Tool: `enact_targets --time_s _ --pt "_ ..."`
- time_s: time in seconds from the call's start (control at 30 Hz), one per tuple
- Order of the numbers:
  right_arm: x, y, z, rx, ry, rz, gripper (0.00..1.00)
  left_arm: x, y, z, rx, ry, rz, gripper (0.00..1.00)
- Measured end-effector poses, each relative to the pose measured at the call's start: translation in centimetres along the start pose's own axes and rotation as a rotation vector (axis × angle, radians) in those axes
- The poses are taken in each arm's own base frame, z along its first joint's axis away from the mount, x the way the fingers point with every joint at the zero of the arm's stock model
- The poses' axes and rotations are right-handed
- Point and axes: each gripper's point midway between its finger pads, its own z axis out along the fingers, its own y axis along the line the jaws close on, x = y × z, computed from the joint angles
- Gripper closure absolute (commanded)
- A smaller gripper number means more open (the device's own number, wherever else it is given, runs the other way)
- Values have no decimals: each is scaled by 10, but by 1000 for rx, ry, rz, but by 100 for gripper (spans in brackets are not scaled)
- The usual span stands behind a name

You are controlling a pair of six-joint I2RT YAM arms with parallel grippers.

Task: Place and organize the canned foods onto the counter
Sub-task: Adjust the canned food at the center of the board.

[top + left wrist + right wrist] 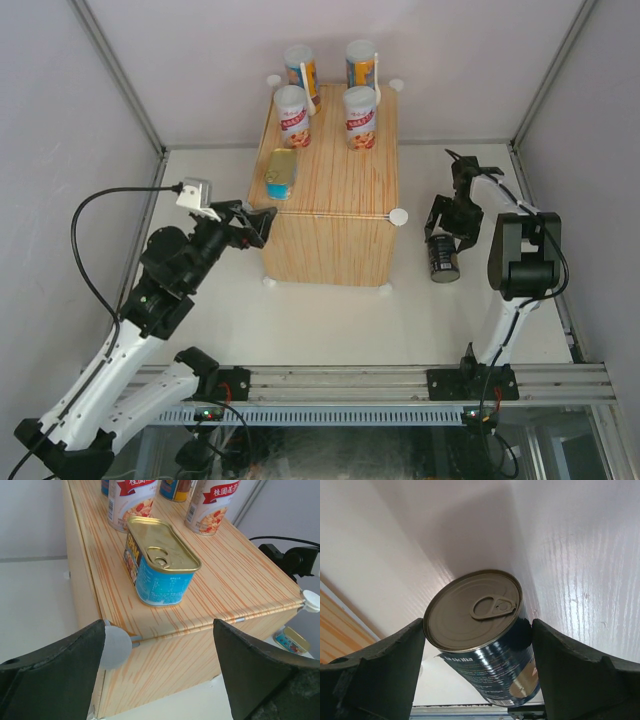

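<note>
the left tool (257, 223) hangs at the near-left corner of the counter (340, 190), fingers wide apart with nothing between them, pointing over the top towards a flat gold-blue tin (160, 562). this tin lies near the left edge of the top. behind it stand two white-red cans (292, 115) (360, 117), and behind those, at the far edge, two tall blue-orange cylinders (300, 68) (360, 62). five containers look placed.

off the counter's right side, the right tool (478, 630) has its fingers pressed on both sides of the dark can (470, 610). i cannot tell if the can is off the floor.

the step in hand looks like the pickup of the dark can. next it would need lifting clear of the counter's top edge, carrying leftward over the bare near-right part, and setting down upright without knocking the right white-red can.

the tin on the counter lies flat, lid and pull tab up, its long axis running roughly near to far, slightly skewed. the dark can lies tipped on its side, its pull-ring lid towards the right wrist camera. the cans and cylinders at the back all stand upright.
</note>
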Motion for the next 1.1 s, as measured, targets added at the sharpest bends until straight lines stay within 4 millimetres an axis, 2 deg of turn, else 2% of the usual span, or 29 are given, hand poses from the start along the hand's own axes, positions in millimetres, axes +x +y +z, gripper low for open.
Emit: enact_targets --time_s 0.2,0.43,0.63,0.9,1.1 --pt "-6 8 1 -16 -32 -34 28 -5 9 11 -67 -13 -34 8" --pt "-9 20 2 -8 -73 -95 22 -17 32 23 -213 -96 -95 9" --pt "-11 25 1 -11 -97 -111 19 -19 46 30 -290 -126 -95 9" --pt "-10 26 1 -7 -113 -121 16 -28 47 29 -302 -164 -102 9" --pt "-11 26 0 -1 -121 -121 9 -43 46 18 -297 -214 -115 9"
